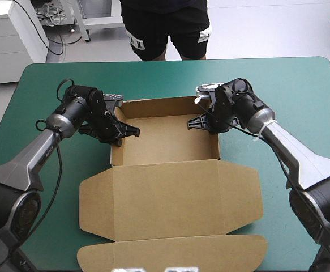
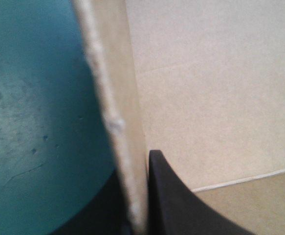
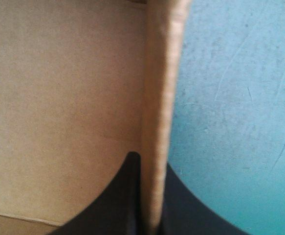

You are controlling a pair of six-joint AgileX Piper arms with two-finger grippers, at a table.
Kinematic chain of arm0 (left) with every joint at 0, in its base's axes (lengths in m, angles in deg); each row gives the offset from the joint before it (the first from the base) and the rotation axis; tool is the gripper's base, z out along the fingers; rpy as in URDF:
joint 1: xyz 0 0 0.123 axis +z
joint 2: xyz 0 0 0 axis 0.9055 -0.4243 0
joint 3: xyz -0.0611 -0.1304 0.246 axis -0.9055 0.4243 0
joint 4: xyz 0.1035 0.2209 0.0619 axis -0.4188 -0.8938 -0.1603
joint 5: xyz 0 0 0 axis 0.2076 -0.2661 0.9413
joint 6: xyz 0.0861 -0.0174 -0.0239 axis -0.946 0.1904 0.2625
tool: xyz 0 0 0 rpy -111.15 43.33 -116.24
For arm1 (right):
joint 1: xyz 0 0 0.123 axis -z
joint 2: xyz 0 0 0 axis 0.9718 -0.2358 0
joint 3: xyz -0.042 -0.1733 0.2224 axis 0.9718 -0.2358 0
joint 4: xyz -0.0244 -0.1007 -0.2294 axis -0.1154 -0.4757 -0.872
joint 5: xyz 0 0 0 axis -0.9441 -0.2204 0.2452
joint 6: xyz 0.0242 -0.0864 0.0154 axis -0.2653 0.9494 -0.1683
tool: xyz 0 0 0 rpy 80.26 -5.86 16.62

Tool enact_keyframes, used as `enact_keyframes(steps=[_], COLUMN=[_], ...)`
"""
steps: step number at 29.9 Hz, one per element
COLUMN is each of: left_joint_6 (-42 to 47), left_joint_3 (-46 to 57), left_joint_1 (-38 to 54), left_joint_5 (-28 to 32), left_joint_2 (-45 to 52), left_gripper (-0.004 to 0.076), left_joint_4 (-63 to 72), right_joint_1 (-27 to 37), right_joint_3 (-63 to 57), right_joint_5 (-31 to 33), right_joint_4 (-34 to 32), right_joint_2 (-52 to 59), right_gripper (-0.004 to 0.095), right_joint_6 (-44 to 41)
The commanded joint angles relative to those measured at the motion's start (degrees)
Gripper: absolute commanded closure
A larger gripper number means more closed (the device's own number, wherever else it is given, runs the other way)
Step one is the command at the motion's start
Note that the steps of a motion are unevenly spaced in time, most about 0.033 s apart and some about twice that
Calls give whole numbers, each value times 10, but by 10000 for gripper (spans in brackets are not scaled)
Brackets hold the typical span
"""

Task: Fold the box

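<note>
The brown box (image 1: pixel 170 187) lies in the middle of the teal-green surface (image 1: pixel 300 85) as an open tray. Its walls stand raised on the far half and its lid lies flat toward the near edge. The left fingers (image 1: pixel 126 131) are pinched all but closed on the tray's left wall (image 2: pixel 127 147), one black finger inside and one outside. The right fingers (image 1: pixel 197 121) grip the right wall (image 3: pixel 159 122) the same way.
</note>
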Motion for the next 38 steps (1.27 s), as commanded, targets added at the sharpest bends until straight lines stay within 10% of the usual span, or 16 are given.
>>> enact_keyframes(steps=[1, 21, 31, 38], left_joint_6=[-9, -22, -26, -69], left_joint_3=[-18, -20, -44, -61], left_joint_1=[-4, -4, -4, -4], left_joint_5=[-2, 34, 43, 40], left_joint_2=[7, -26, -26, -26], left_gripper=[731, 717, 380, 239], left_joint_4=[-9, 40, 49, 58], right_joint_1=[16, 19, 19, 19], right_joint_3=[16, 16, 24, 60], right_joint_5=[2, -2, 8, 12], right_joint_4=[-4, 13, -20, -46], right_joint_2=[27, -32, -32, -32], right_gripper=[924, 920, 479, 413], right_joint_6=[28, 45, 43, 15])
